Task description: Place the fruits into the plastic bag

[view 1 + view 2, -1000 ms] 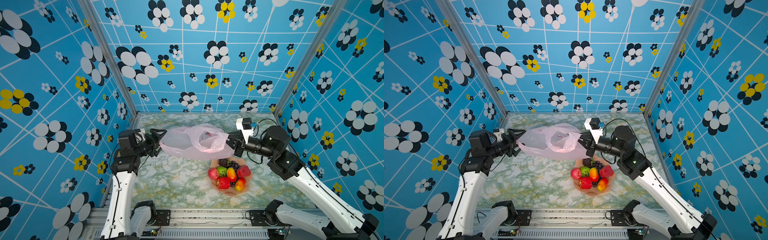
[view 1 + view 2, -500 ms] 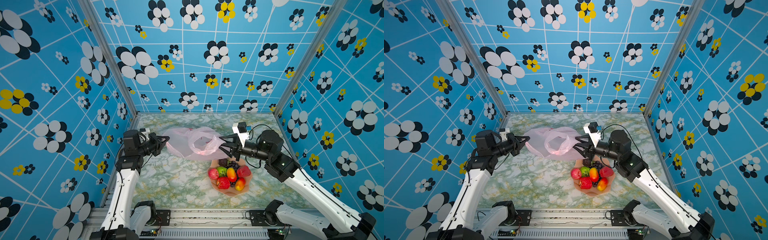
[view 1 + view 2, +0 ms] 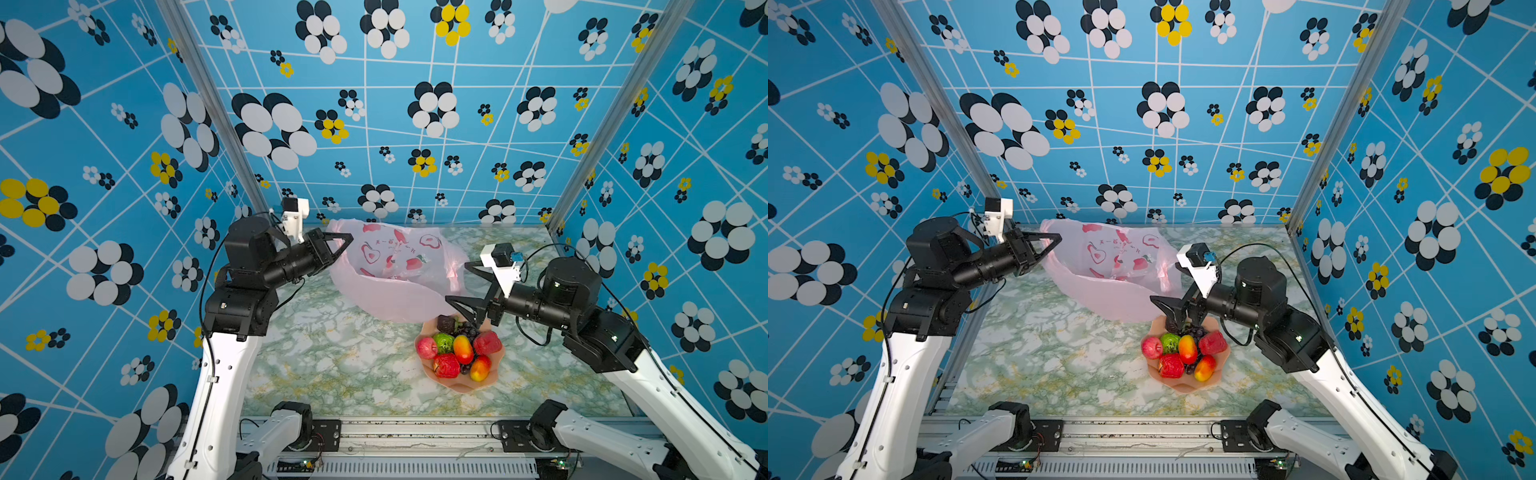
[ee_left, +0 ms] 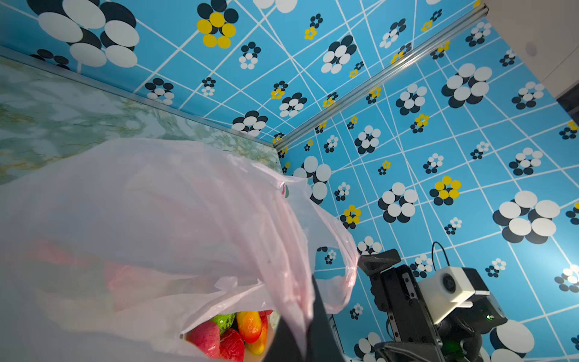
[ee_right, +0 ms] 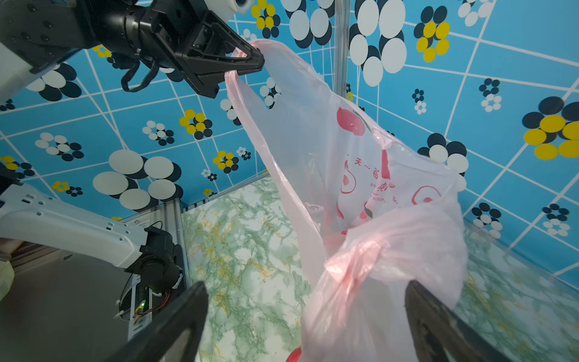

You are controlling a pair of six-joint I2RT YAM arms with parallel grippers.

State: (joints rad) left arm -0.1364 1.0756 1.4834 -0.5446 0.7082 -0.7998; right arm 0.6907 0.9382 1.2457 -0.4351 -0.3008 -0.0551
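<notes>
The left gripper is pinching the plastic bag by its raised handle. The right gripper is hanging with jaws spread wide, gripping nothing. The fruits are lying in the bowl just below and in front of it, making the right arm the nearer one.

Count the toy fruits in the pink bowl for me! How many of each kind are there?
Strawberries: 2
Apple: 1
Green fruit: 1
Mangoes: 2
Grape bunch: 1
Brown piece: 1
Total: 8, all in the bowl.
</notes>
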